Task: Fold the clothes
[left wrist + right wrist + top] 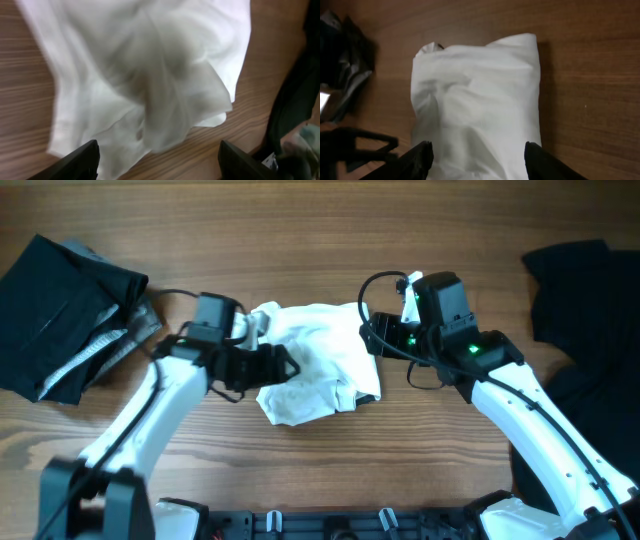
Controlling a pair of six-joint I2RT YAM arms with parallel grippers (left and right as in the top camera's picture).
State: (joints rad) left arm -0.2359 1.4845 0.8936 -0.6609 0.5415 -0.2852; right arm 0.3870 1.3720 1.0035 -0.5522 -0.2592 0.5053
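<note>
White T-shirt (315,360) lies crumpled at centre of bench (330,240), edges uneven. Left hand (157,162) and right hand (477,161) flank it, fingers apart. Dark garments (60,300) occupy both bench ends.

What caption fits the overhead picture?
Left arm and right arm meet at a crumpled white T-shirt on a wooden table, dark clothes at both sides.

No words, numbers or signs can be read in any view. The white shirt (320,350) looks plain on the side that shows. The dark clothes (55,290) on the worktop (320,220) show nothing that can be read either.
</note>
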